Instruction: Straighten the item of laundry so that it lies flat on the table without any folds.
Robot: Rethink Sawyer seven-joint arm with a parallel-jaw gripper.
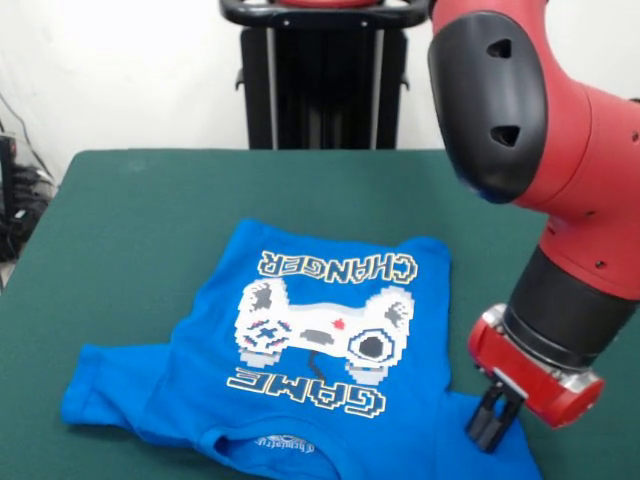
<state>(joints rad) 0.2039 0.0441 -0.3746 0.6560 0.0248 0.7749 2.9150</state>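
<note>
A bright blue shirt (pixel 330 350) lies print-side up on a dark green worktop (pixel 150 200), filling the middle and near part of it. Its collar points to the near edge and runs out of view there; its hem lies toward the far edge, where the robot's pedestal (pixel 320 75) stands. The white controller print (pixel 325 330) appears upside down from this side, with "CHANGER" on the far side of it and "GAME" on the near side. One sleeve spreads out toward the near left corner, lying fairly flat with soft creases. The hem end of the body is uneven and bunched, with a fold running down the right side of the print. The other sleeve lies at the near right, partly hidden by the arm. The red and black arm (pixel 540 120) comes down over the right side of the worktop. Its claw (pixel 492 420) points down onto the right sleeve, black fingers (pixel 497 408) drawn narrow and close together at the cloth; whether they pinch fabric cannot be told
</note>
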